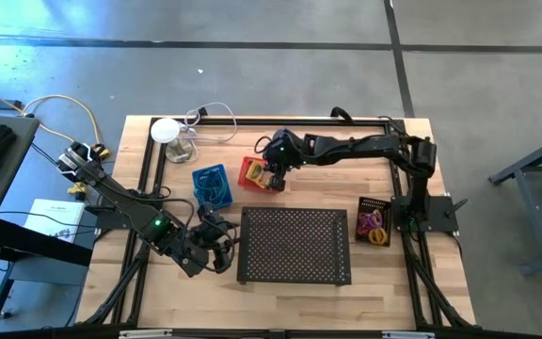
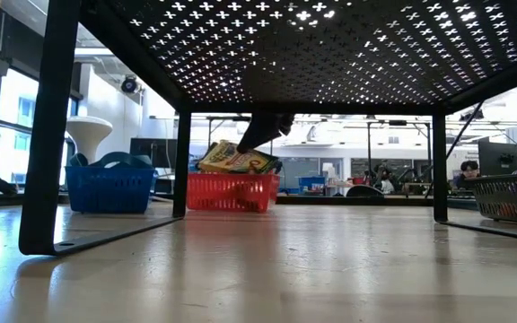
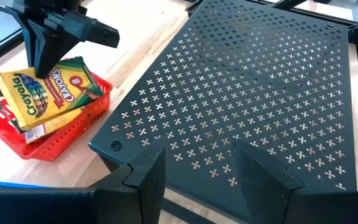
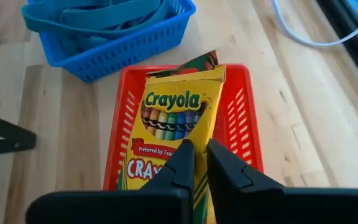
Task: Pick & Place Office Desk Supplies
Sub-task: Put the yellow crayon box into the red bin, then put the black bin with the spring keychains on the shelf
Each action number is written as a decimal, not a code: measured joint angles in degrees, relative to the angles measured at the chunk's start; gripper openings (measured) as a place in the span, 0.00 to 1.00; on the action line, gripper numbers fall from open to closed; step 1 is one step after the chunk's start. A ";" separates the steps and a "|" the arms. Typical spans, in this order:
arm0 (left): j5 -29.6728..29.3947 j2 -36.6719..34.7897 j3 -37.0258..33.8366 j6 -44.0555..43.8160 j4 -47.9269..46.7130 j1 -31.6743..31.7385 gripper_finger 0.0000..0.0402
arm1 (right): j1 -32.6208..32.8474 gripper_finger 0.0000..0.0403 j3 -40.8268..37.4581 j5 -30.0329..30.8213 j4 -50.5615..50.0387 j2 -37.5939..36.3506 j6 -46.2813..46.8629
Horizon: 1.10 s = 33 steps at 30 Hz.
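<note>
I am reaching my right pincer (image 4: pixel 200 163) over the red basket (image 1: pixel 252 174), which is sitting on the wooden table (image 1: pixel 384 292) just beside the blue basket (image 1: pixel 211 185); my 2 fingers are standing narrow, pinching the edge of the top yellow crayon box (image 4: pixel 178 127), which is lying tilted across the basket with one end jutting past the rim; a second crayon box (image 3: pixel 59 78) is showing beneath it (its green-and-red face is peeking out behind the yellow one). In the low view the boxes are rising above the red basket's wall, with my dark gripper touching them from above.

I am holding my left pincer (image 3: pixel 197 163) near the back left corner of the large black perforated tray (image 1: pixel 295 246), its 2 fingers standing wide apart and gripping nothing; it is hanging well apart from the red basket.

The blue basket is holding blue loops (image 4: pixel 104 17); the black basket (image 1: pixel 374 221) is sitting near the right arm's base, beside the tray's right edge, with purple, yellow and red rubber-band loops (image 1: pixel 374 224) inside it. A white round disc (image 1: pixel 165 130) with a clear cable is resting behind the blue basket.
</note>
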 joint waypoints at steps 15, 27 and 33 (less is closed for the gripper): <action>0.00 0.00 0.00 -0.01 -0.04 0.00 0.43 | 0.83 0.07 0.00 1.07 -1.62 -0.02 -1.50; 0.02 0.00 0.00 0.00 -0.17 0.00 0.43 | 3.92 0.30 -0.02 7.98 -0.36 -0.04 -4.57; 0.04 0.00 0.00 0.00 -0.19 0.00 0.43 | 6.13 0.47 -0.09 15.47 0.22 -2.56 -4.55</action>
